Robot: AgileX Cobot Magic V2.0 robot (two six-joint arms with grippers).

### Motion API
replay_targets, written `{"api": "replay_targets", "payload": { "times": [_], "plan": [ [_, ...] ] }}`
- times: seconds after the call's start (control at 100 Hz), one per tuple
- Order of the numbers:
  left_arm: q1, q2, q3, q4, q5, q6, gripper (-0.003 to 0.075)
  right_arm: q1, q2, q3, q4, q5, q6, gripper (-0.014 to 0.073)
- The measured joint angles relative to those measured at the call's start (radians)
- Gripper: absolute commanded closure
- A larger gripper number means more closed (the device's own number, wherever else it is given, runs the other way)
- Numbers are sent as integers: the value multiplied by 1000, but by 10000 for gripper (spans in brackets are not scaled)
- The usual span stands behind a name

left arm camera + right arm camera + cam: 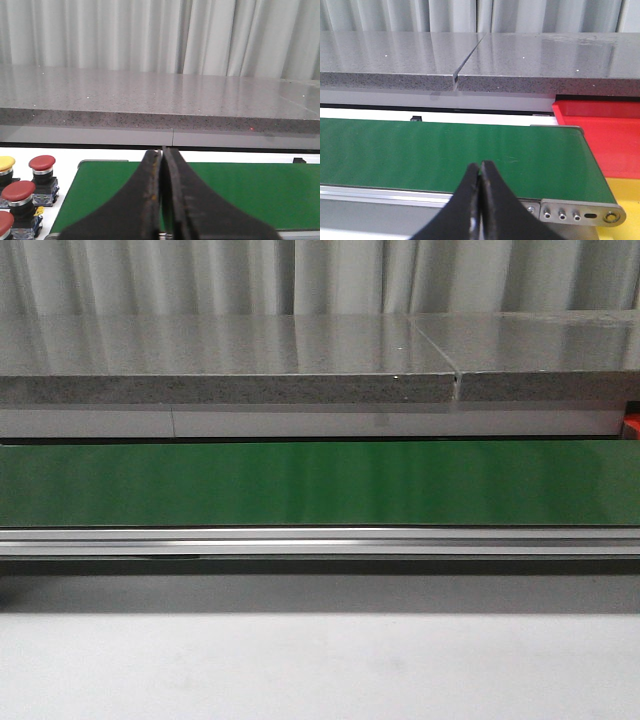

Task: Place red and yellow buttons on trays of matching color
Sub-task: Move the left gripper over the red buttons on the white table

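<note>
At the far left, beside the end of the green conveyor belt [240, 192], stand the buttons: three red buttons [42, 163] and one yellow button [6, 162], on black bases on the bench. The left tool [163, 165] hangs over the belt, its fingers pressed together and holding nothing. Farther right, the right tool [480, 172] is likewise closed and empty above the belt. Past the belt's right end lie the red tray [600, 130] and, nearer, the yellow tray [626, 192].
</note>
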Motion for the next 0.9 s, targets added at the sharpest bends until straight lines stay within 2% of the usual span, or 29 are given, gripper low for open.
{"api": "replay_targets", "payload": {
  "times": [0.5, 0.65, 0.9],
  "plan": [
    [0, 0, -4, -34, 11, 0, 739, 0, 0, 0, 0, 0, 0, 713],
    [0, 0, -82, -60, 137, 0, 739, 0, 0, 0, 0, 0, 0, 713],
    [0, 171, -395, -78, 436, 0, 739, 0, 0, 0, 0, 0, 0, 713]
  ]
}}
